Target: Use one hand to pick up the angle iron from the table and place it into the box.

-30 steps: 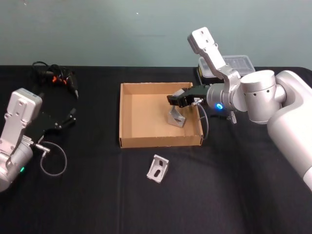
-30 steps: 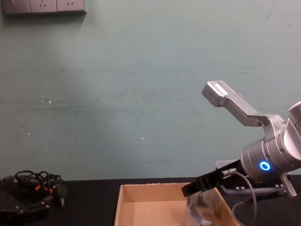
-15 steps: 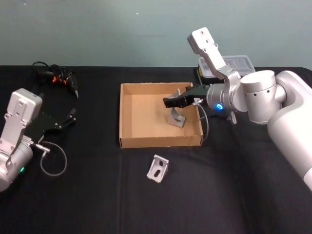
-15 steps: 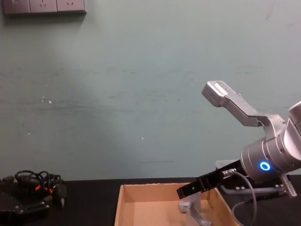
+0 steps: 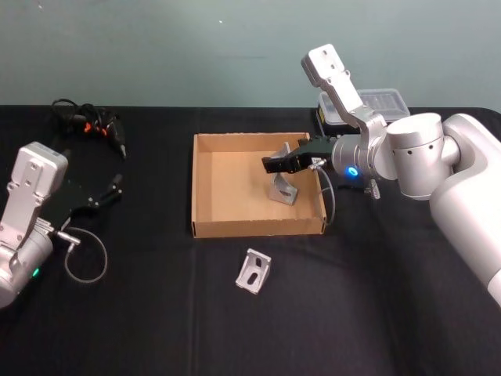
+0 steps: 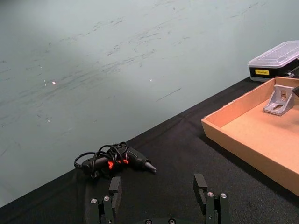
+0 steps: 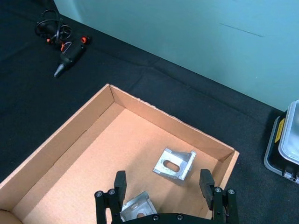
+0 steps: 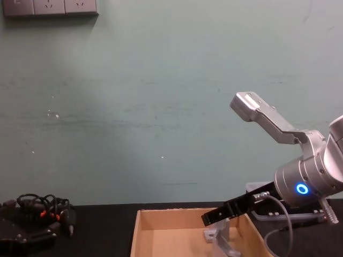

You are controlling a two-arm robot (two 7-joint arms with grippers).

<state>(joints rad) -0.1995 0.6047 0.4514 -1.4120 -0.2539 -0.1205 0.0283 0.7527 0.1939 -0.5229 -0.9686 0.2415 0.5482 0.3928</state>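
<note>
Head view: right gripper (image 5: 272,164) has released, jaws apart, angle iron (image 5: 284,189) resting in box (image 5: 258,227) just beneath them; placement looks done. Left gripper (image 6: 158,186) parked far leftward, jaws apart.

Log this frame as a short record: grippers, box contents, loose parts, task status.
right gripper: above the box, fingers open, holding nothing
left gripper: parked at the left, fingers open
in box: angle iron under the right gripper; second angle iron near a corner
on table: third angle iron, in front of the box
status: one angle iron not yet in the box
</note>
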